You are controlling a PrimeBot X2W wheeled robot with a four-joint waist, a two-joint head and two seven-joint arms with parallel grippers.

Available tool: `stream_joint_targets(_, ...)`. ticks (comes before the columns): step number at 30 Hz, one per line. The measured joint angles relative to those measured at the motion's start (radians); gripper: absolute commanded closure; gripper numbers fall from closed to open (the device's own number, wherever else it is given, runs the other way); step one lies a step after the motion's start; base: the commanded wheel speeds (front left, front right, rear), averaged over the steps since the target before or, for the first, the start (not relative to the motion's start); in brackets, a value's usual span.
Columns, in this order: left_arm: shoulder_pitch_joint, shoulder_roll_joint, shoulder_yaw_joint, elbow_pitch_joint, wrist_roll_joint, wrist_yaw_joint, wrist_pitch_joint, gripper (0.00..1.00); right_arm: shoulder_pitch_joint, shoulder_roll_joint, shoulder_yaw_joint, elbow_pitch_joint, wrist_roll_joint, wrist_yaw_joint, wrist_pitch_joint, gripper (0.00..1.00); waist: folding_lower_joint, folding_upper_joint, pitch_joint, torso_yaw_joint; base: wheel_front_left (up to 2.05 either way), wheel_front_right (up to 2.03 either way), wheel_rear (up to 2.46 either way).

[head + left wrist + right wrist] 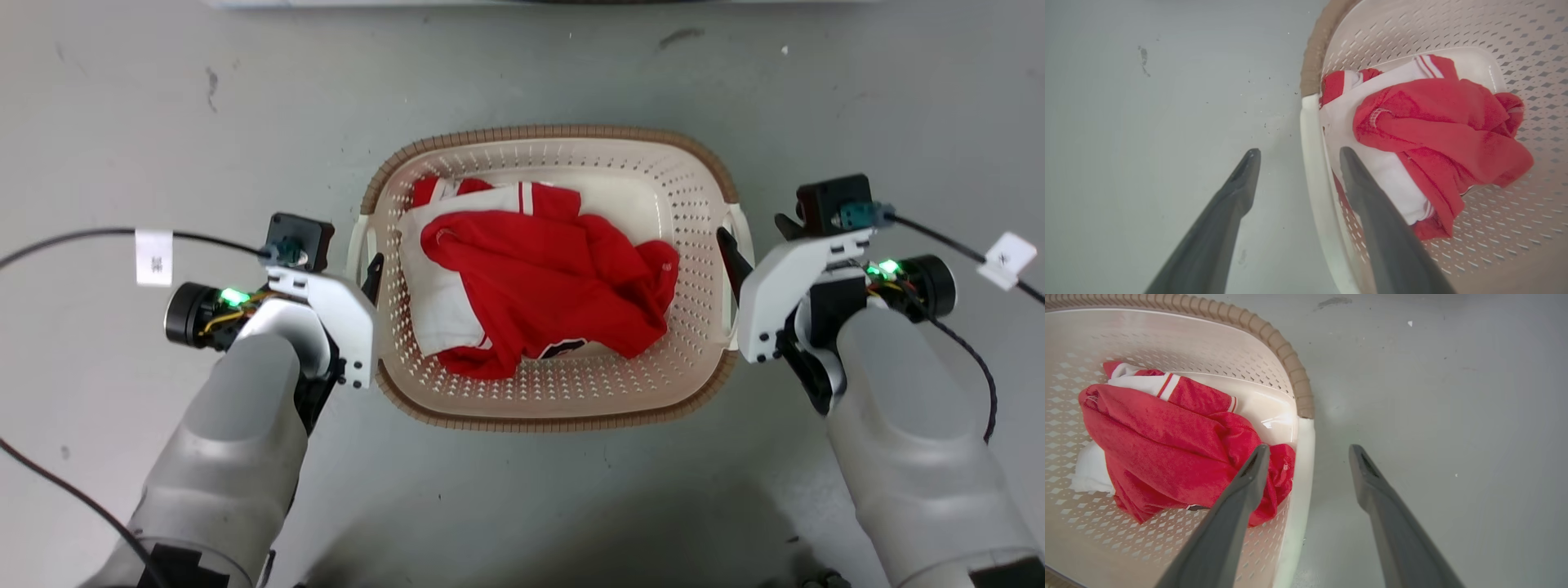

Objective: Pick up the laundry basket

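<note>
Grey, smooth floor (522,506), matt and a little dirty. Directly on it stands the laundry basket (563,132), upright, cream with a brown rim. Beyond the basket's far right corner, a dark smear (679,36), and further right of it a small white speck (784,51). Beyond the far left corner, a thin dark scratch (211,85). Just beside the basket's left side, fine dark crumbs (1266,124).

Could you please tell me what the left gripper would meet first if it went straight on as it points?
Probably the laundry basket's white handle, which sits between its open fingers; depth is unclear, so the inner finger may brush the red garment first.
</note>
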Motion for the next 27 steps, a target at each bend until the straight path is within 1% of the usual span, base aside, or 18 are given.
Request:
stream_joint_targets(5, -0.057, 0.020, -0.114, 0.017, -0.109, 0.000, 0.084, 0.00, -0.080, 0.000, 0.033, 0.115, 0.030, 0.000, 0.056, 0.00, -0.0001, 0.0000, 0.044, 0.005, 0.00, 0.00, 0.00)
stream_joint_targets(9, -0.072, 0.033, -0.201, 0.016, -0.191, 0.000, 0.149, 0.00, -0.131, 0.001, 0.062, 0.189, 0.081, 0.000, 0.076, 0.00, -0.0001, 0.0000, 0.067, 0.012, 0.00, 0.00, 0.00)
stream_joint_targets(11, -0.085, 0.047, -0.238, 0.009, -0.228, 0.000, 0.166, 0.00, -0.154, 0.000, 0.066, 0.226, 0.090, 0.000, 0.076, 0.00, -0.0001, 0.0000, 0.078, 0.015, 0.00, 0.00, 0.00)
stream_joint_targets(16, -0.102, 0.061, -0.308, -0.008, -0.337, 0.000, 0.213, 0.00, -0.200, 0.000, 0.077, 0.302, 0.104, 0.000, 0.058, 0.00, -0.0001, 0.0000, 0.098, 0.024, 0.00, 0.00, 0.00)
stream_joint_targets(18, -0.110, 0.070, -0.342, -0.015, -0.362, 0.000, 0.226, 0.00, -0.214, 0.000, 0.088, 0.326, 0.106, 0.000, 0.049, 0.00, -0.0001, 0.0000, 0.103, 0.027, 0.00, 0.00, 0.00)
stream_joint_targets(27, -0.136, 0.094, -0.450, -0.019, -0.460, -0.002, 0.223, 0.00, -0.251, 0.000, 0.124, 0.403, 0.150, 0.000, 0.026, 0.00, -0.0001, -0.0001, 0.120, 0.033, 0.00, 0.00, 0.00)
